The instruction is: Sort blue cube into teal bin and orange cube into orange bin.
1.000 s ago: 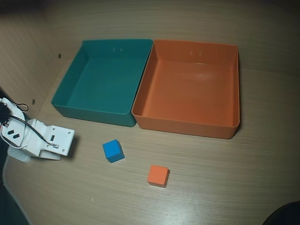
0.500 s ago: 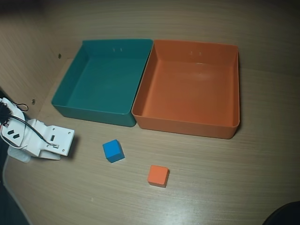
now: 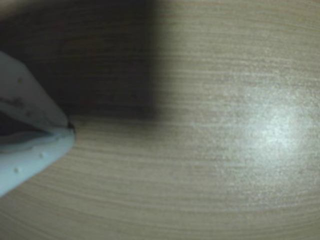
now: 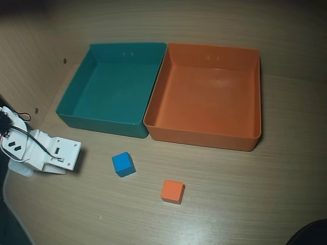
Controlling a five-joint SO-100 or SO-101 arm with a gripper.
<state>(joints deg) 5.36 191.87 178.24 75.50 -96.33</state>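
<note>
**Two cubes on open counter, both bins empty, arm parked at the left edge**

The counter is pale wood-grain laminate, lit brightly enough to throw a glare patch in the wrist view, where a dark shadow covers the upper left of the surface. In that wrist view the gripper enters from the left edge: its two white fingers meet at their tips with nothing between them, down at the bare counter.

In the overhead view the nearest stretch of counter is bare except for a dark object cutting the lower right corner. The orange cube sits nearest the bottom edge, free on all sides. The blue cube lies a little farther up and to the left, turned slightly, apart from the orange cube and near the front wall of the teal bin. To the left, the white arm with its black wires rests low at the counter's rounded left edge, clear of both cubes.

Beyond the cubes the two bins stand side by side, walls touching: the teal bin on the left, the orange bin on the right. Both hold nothing. Open counter runs to the right of the orange bin and a wood-grain wall stands behind both bins, darkening toward the top edge.
</note>
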